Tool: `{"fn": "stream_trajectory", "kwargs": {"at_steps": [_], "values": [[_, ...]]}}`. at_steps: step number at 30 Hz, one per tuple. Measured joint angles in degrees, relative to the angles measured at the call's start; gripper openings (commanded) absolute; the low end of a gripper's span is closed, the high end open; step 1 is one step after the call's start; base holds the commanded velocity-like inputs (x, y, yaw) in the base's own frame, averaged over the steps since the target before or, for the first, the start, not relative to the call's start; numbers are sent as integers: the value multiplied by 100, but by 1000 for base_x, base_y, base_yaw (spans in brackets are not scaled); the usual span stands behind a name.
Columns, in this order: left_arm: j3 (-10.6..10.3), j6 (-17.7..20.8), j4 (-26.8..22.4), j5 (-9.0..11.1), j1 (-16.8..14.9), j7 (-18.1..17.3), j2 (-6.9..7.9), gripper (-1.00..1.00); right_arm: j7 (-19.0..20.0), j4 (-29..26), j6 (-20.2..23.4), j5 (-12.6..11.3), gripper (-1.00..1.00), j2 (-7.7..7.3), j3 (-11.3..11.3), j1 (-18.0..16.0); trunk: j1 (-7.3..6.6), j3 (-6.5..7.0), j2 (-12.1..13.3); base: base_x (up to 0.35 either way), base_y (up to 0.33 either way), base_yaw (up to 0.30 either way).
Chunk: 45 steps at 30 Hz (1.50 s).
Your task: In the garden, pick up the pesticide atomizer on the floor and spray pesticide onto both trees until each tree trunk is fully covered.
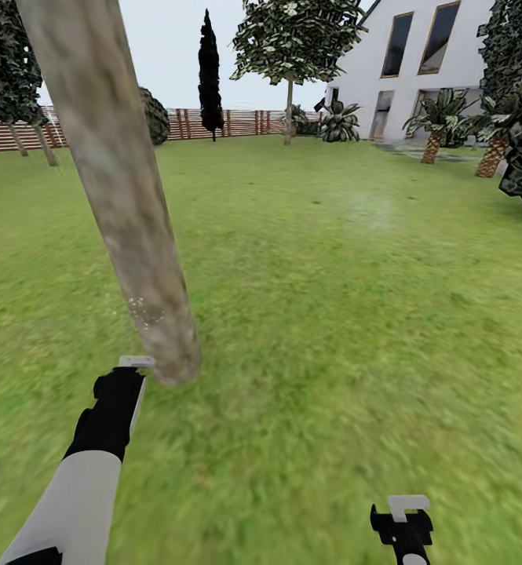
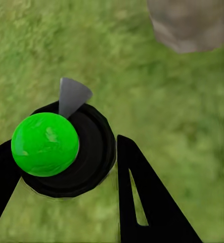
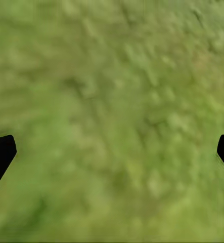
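The pesticide atomizer [image 2: 58, 152] sits between the fingers of the left tool [image 2: 66, 167], seen from above in the left wrist view: a bright green rounded cap over a black round body, with a grey nozzle piece pointing away from the cap. One black finger [image 2: 147, 202] presses the body's side; the other lies against the opposite side, so the left tool is clamped on the atomizer. In the head view the left arm reaches forward and the left tool [image 1: 135, 369] sits just beside the base of the nearest tree trunk [image 1: 123, 196].

Handling, as a judgement: the atomizer looks rigid, smooth and light, so it may twist or slip in a two-finger hold. The round black body below the cap is the sound place to hold, leaving the nozzle free.

The trunk is thick, mottled grey-brown, with a faint pale speckled patch low down; whether that is spray cannot be told. A second tree [image 1: 290, 47] stands well apart, near the fence [image 1: 237, 122].

The right tool [image 1: 402, 522] hangs low over bare grass [image 3: 112, 101], fingers wide apart, holding nothing
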Motion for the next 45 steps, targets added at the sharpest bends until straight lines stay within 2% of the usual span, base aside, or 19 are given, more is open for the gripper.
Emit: {"fn": "stream_trajectory", "kwargs": {"at_steps": [9,34,45], "values": [[-18,0,-43,-8,-4,8,1,-100,-1,0,0,6,100,0,1,-1,2,0,0,198,-209,50],[8,1,-72,-39,4,17,10,-100,1,1,0,4,100,0,2,-1,1,0,0,125,-266,240],[16,-1,-78,-44,4,18,18,-100,-1,0,0,7,100,-9,0,0,2,0,0,94,-263,19]]}}
